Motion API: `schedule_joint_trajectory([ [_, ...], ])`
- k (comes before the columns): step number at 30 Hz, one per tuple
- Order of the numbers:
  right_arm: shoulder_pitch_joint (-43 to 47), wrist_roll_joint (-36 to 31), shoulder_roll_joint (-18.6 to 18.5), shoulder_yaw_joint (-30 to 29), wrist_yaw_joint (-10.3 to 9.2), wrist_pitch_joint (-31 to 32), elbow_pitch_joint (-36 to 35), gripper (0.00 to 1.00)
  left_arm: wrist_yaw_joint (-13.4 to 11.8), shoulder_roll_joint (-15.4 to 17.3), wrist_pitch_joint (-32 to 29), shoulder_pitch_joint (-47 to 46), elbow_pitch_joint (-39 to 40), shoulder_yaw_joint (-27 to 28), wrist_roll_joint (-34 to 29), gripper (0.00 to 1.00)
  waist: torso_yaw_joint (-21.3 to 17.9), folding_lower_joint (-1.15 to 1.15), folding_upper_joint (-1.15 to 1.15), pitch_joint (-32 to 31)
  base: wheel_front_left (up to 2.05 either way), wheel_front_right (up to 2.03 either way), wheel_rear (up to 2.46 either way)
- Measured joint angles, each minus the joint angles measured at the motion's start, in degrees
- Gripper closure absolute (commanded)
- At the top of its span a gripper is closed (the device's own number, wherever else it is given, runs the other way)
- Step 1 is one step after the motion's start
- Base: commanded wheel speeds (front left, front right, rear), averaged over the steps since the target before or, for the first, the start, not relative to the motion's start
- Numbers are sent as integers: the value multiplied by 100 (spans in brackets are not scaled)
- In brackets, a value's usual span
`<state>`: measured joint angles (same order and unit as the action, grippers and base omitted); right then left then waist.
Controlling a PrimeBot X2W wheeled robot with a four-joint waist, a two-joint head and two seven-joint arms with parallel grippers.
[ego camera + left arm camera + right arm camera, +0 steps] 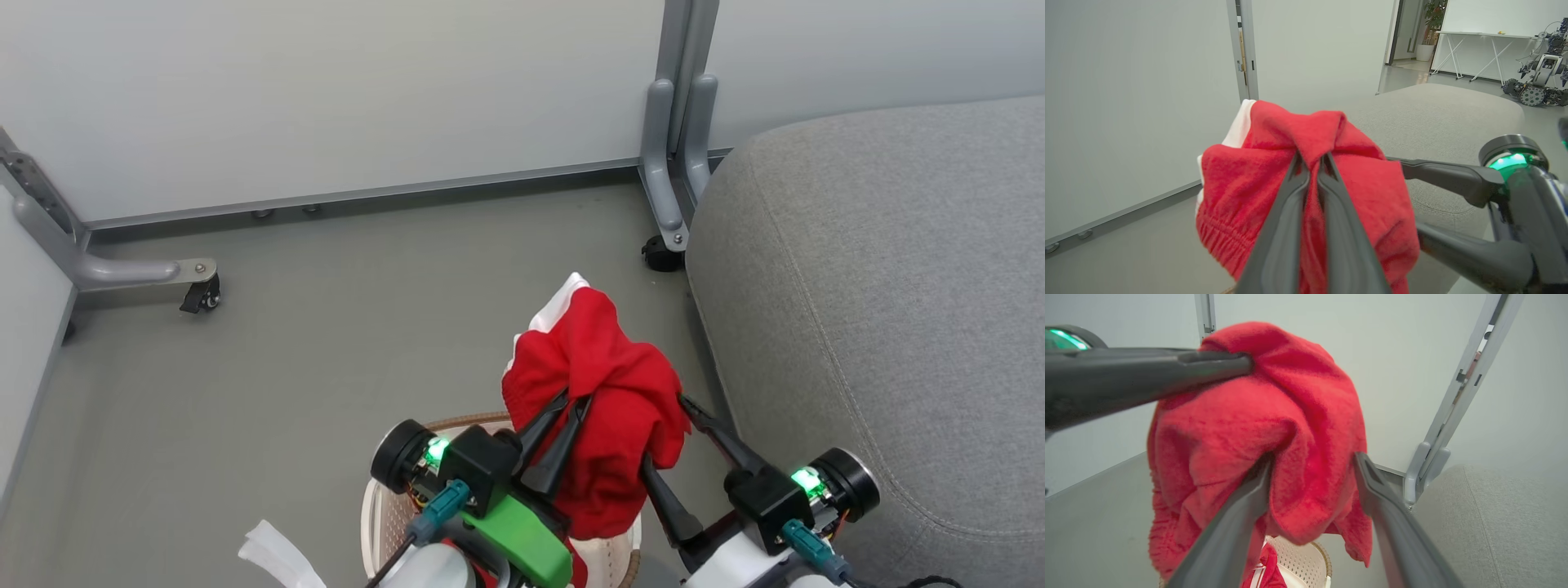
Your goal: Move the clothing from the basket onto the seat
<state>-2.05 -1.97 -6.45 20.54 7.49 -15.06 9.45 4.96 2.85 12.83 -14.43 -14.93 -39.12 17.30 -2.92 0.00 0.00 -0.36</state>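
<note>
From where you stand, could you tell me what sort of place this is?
Probably a robotics lab or office: wheeled partition panels, another robot near a white trestle table, and a grey seat.

The left jaws pinch shut; right jaws gape.

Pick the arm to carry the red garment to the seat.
Likely right: the left end effector is shut on the red garment above the basket. The right end effector is still open but closing on it to take over, and is nearer the seat.

We find no text, number, label or sign that can be read; the red clothing (604, 384) turns plain fabric and white trim toward the cameras.
</note>
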Motion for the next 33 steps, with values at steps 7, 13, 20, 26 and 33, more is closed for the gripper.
schedule_joint_trajectory([
  [7,31,176,-53,94,0,0,132,100,9,16,-25,-82,-41,-182,29,100,64,0,0,43,0,0,0],
  [13,29,293,-30,27,0,0,114,100,34,59,-14,-146,-84,-221,29,100,107,0,0,106,0,0,0],
  [20,31,371,11,-48,0,0,73,100,-119,68,47,-151,-112,-149,32,0,142,0,0,121,0,0,0],
  [26,31,450,42,-108,0,0,55,100,-198,114,85,-175,-124,-115,30,0,137,0,0,123,0,0,0],
  [33,50,535,57,-168,0,0,37,100,-227,164,113,-182,-149,-110,31,0,121,0,0,133,0,0,0],
])
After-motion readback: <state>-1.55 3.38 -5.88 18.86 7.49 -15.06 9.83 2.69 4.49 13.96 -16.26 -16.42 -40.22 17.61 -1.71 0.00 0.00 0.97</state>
